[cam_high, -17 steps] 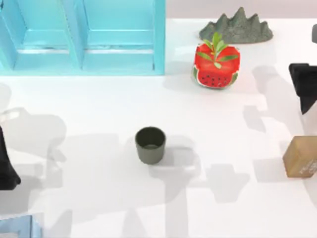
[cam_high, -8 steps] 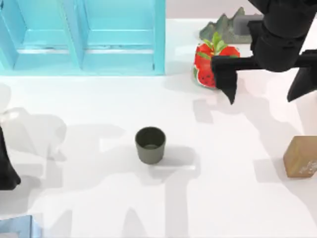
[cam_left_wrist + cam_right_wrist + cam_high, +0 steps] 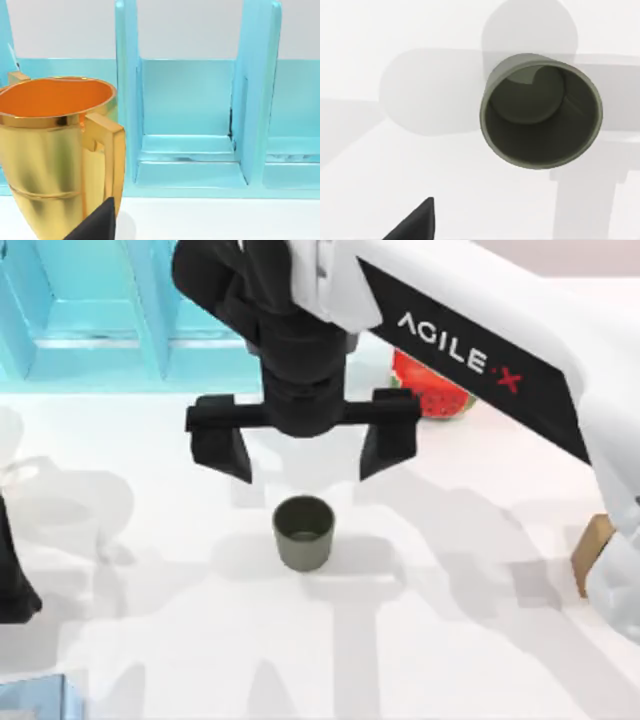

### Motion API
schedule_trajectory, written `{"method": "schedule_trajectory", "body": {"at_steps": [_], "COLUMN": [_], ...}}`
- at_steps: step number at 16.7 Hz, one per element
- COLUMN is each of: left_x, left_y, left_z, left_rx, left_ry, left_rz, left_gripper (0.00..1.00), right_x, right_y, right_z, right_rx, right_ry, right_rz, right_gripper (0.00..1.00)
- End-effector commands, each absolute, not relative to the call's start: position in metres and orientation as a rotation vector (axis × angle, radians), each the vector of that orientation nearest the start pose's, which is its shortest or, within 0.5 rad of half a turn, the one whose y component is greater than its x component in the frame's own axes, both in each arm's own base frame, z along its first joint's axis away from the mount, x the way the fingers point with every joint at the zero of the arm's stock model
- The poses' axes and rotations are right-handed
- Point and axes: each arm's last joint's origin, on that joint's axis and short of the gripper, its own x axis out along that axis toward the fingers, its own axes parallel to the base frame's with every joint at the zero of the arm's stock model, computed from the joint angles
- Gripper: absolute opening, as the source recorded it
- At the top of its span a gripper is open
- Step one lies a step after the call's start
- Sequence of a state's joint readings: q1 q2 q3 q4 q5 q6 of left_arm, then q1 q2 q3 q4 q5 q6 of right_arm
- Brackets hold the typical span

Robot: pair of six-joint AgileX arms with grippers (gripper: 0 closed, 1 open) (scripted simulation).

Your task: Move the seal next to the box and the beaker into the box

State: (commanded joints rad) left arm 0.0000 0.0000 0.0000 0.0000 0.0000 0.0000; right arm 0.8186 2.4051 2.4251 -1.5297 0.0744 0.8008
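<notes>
The right arm reaches in from the right edge across the white surface, and its black right hand hangs with both fingers spread wide, pointing down, just on the far side of the small dark olive-grey cylindrical beaker. The beaker stands upright and open-mouthed near the middle of the surface, untouched; from the right wrist its hollow, bare inside is plain to see, with one dark fingertip at the picture's edge.

The tan-brown wooden-looking block of a seal sits at the right edge, mostly hidden behind the white arm, well apart from the beaker. The tall turquoise box with its upright dividers stands along the far left. A red watermelon-patterned pot peeks out beneath the arm, right of the box.

The left hand rests at the left edge; I cannot tell how its fingers stand. Its wrist looks at a shiny golden mug with an orange inside, standing before the box's compartments.
</notes>
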Motion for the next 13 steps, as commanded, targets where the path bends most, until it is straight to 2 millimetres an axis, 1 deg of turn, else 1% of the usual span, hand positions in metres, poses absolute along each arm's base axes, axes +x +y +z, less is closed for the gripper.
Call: {"method": "schedule_trajectory", "body": {"at_steps": [2,4,6,11,13], "left_x": [0.106,0.106,0.106,0.106,0.106], "left_y": [-0.001,-0.001,-0.001,-0.001,-0.001], "left_z": [0.160,0.160,0.160,0.160,0.160], "left_rx": [0.000,0.000,0.000,0.000,0.000], "left_ry": [0.000,0.000,0.000,0.000,0.000], "left_rz": [0.000,0.000,0.000,0.000,0.000], "left_gripper": [1.00,1.00,1.00,1.00,1.00], "right_x": [0.318,0.320,0.321,0.323,0.324], "right_y": [0.365,0.374,0.377,0.375,0.376], "right_z": [0.232,0.222,0.218,0.218,0.211], "right_rx": [-0.006,0.005,0.009,0.012,0.012], "right_ry": [1.471,1.471,1.471,1.472,1.468], "right_rz": [0.011,-0.001,-0.007,-0.009,-0.004], "right_gripper": [1.00,1.00,1.00,1.00,1.00]}}
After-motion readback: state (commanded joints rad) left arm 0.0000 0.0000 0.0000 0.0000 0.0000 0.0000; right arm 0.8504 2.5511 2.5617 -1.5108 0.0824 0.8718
